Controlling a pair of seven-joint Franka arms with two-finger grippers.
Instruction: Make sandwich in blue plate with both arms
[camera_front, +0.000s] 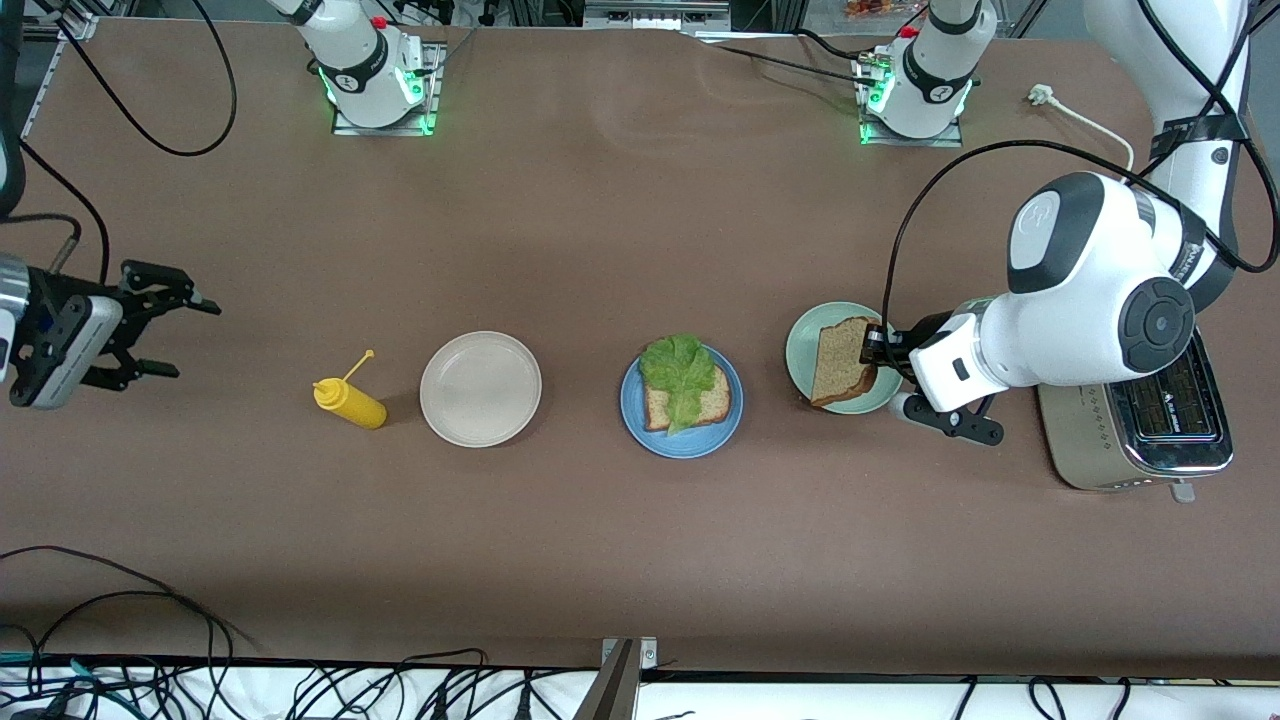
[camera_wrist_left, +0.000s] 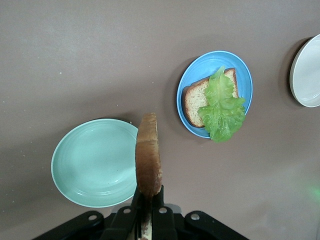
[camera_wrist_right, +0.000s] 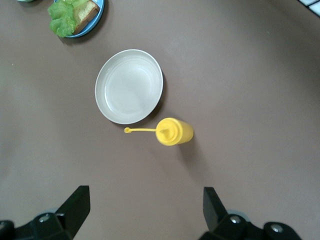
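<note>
Gripping a bread slice (camera_front: 843, 361) edge-on over the pale green plate (camera_front: 802, 352), right of centre, our left gripper (camera_front: 873, 350) is clamped tight. At frame centre, the blue plate (camera_front: 634, 408) carries bread (camera_front: 712, 404) topped with lettuce (camera_front: 678, 369). Our right gripper (camera_front: 172, 338) is moving at the left edge, fingers spread wide, holding nothing.

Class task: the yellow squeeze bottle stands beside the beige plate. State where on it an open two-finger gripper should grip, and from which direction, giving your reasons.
Grip the yellow squeeze bottle across its round body, below the cap. It stands upright, so coming down from above with the open right gripper probably suits best. Keep the fingers clear of the thin nozzle tip, which sticks out to one side.
</note>
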